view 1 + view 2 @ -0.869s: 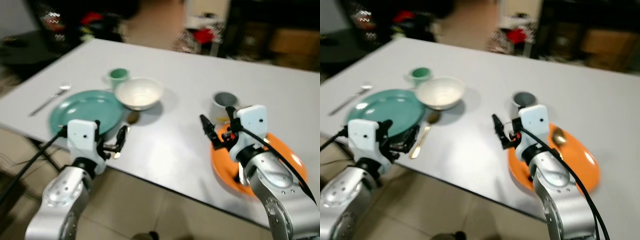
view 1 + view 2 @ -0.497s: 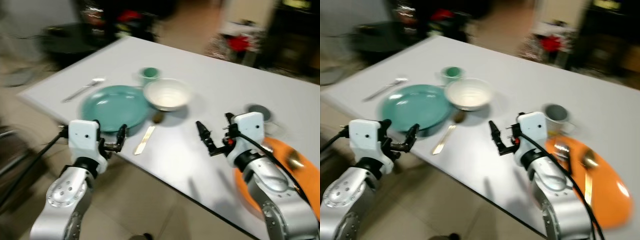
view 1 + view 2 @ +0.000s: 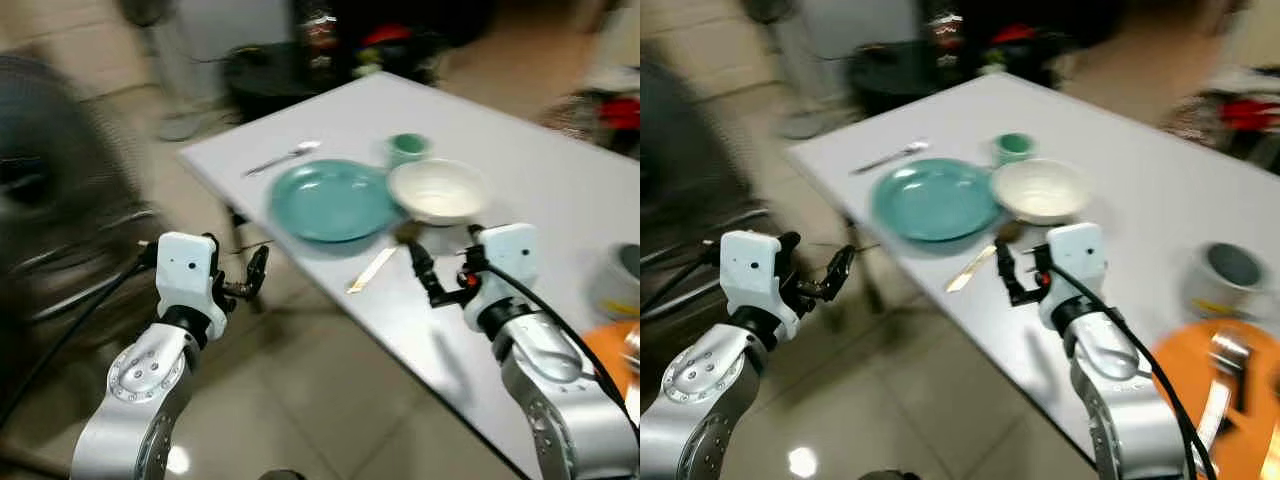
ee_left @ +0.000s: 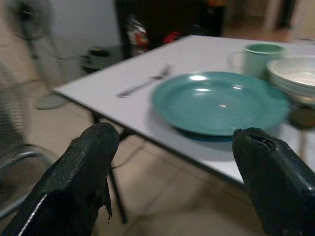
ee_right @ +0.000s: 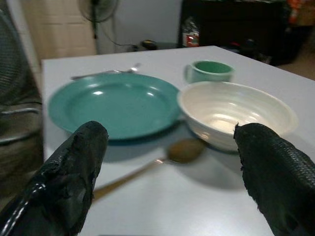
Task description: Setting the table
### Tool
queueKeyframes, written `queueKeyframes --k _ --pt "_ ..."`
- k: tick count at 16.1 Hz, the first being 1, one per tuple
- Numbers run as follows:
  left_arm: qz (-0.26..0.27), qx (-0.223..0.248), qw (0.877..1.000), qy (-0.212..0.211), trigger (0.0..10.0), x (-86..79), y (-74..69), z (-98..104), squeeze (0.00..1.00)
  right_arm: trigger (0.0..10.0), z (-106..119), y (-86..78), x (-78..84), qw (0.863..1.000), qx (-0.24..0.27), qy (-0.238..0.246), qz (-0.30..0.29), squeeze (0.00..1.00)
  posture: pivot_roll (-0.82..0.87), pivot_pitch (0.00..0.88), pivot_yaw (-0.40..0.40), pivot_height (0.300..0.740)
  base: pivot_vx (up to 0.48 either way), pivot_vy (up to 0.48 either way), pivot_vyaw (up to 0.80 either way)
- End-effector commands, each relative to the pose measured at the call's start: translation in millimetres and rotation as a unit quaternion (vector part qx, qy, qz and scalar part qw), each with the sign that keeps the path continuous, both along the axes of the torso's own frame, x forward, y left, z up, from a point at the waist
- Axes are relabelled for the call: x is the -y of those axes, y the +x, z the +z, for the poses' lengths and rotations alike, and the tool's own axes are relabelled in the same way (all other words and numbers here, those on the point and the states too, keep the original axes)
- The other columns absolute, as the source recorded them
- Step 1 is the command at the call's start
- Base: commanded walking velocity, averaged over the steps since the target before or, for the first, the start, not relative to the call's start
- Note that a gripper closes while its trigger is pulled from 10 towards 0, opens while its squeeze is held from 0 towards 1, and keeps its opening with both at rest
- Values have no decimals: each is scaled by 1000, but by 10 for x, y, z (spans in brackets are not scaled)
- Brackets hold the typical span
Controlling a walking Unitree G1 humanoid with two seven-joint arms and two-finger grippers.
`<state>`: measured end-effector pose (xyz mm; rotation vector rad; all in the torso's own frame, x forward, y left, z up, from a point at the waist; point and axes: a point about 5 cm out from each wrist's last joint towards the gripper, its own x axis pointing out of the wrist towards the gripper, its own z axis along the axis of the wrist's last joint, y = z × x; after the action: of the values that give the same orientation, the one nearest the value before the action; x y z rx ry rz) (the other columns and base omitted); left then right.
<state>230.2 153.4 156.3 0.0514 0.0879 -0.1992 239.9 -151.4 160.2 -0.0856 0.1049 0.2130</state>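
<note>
White table (image 3: 560,190) holding all dishes. Teal plate (image 3: 333,199) sitting near corner, white bowl (image 3: 438,190) touching its right side, teal cup (image 3: 407,148) behind. Fork (image 3: 280,159) lying beside plate, gold spoon (image 3: 378,265) lying near edge. Left gripper (image 4: 172,172) hanging off table over floor, fingers spread. Right gripper (image 5: 170,167) hovering over spoon, fingers spread, holding nothing.

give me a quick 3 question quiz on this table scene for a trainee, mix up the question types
1. True or false: the teal plate has food on it.
2. Which item lies on the far side of the teal plate from the white bowl? A) fork B) spoon C) green cup
3. Fill in: the left gripper and right gripper both stand ____, holding nothing.

Key: 1 false; 2 A; 3 open
</note>
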Motion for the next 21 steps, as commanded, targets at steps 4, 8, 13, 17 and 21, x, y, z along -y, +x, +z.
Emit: queueKeyframes --k 4,8,13,17,21 --pt "9 8 1000 -1 10000 -48 14 35 0 10000 33 32 -95 999 8 22 23 1000 -5 0 35 740 0 0 800" --pt "9 11 1000 -9 10000 -18 23 27 0 10000 39 83 -107 999 10 17 29 1000 -5 0 22 740 0 63 600" --pt "13 10 1000 -4 10000 -48 7 28 0 10000 16 122 -58 999 1 27 22 1000 12 0 14 740 0 331 0" --pt "14 15 1000 0 10000 -80 22 51 0 10000 27 141 -114 999 3 25 40 1000 18 0 8 740 0 345 600" --pt "17 18 1000 1 10000 -97 28 66 0 10000 36 160 -136 998 6 36 46 1000 23 0 2 740 0 349 600"
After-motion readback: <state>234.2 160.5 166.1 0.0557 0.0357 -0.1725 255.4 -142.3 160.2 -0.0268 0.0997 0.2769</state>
